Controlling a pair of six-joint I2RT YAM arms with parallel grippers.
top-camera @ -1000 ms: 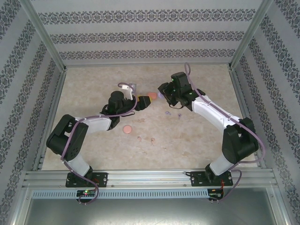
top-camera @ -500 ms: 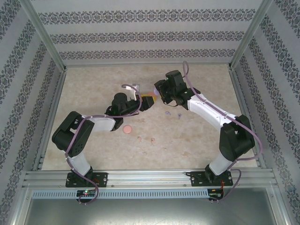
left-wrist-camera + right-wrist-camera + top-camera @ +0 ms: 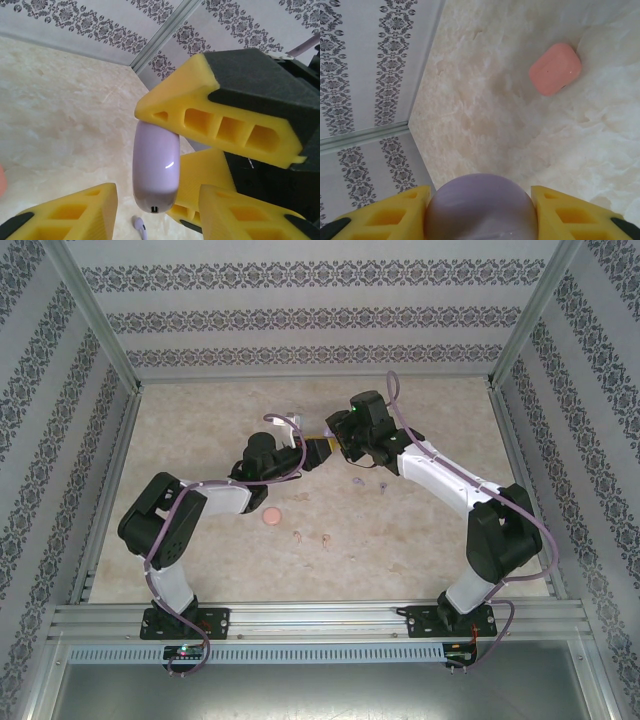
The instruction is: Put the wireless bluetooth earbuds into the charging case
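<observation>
Both arms are bolted at the near edge of the tabletop and are extended inward toward its far middle, where their ends are seen close together. The left arm (image 3: 165, 530) is folded at the elbow near the left edge, with its forearm stretched right and away. The right arm (image 3: 500, 530) is bent near the right edge, with its white forearm angled left and away. The right gripper (image 3: 480, 220) is closed on a lilac case (image 3: 156, 170), which is pinched between its yellow pads. The left gripper (image 3: 155, 215) is held spread, its fingers (image 3: 67, 212) parted either side of the case's lower end, with a gap seen on each side.
</observation>
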